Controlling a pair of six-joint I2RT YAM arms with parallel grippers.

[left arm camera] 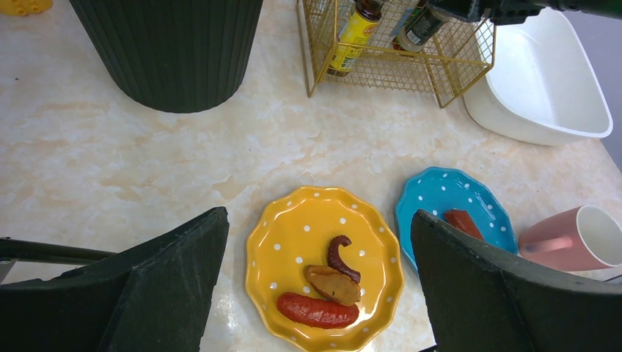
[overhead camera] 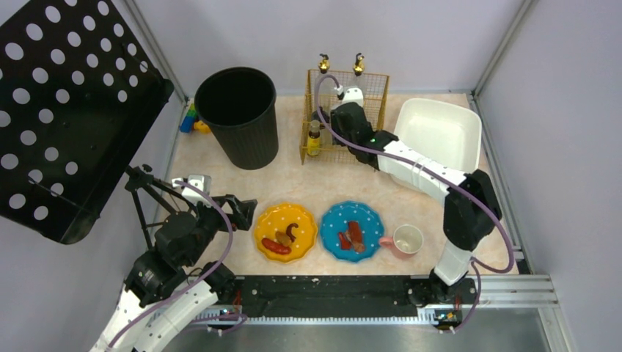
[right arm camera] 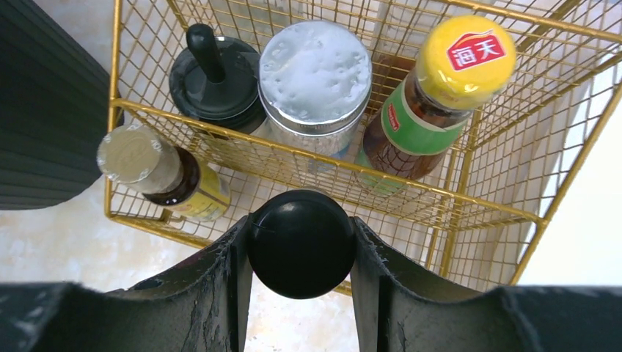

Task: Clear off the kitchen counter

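Black perforated panel [overhead camera: 59, 110] tilted at left; tripod legs [overhead camera: 139, 192] below.

Two plates [overhead camera: 268, 222] (yellow, blue [overhead camera: 369, 217]), one mug [overhead camera: 408, 240], one bin [overhead camera: 251, 143].

The right gripper [right arm camera: 301, 233] has its dark fingers [right arm camera: 220, 271] pressed against both sides of a black round cap [right arm camera: 301, 257], over the front shelf of a gold wire basket [right arm camera: 484, 202]. Inside stand a silver-lidded jar [right arm camera: 315, 73], a yellow-capped bottle [right arm camera: 440, 103], a black knobbed lid [right arm camera: 216, 77] and a small yellow-labelled bottle [right arm camera: 165, 176]. A black ribbed bin [right arm camera: 44, 110] stands left of the basket.
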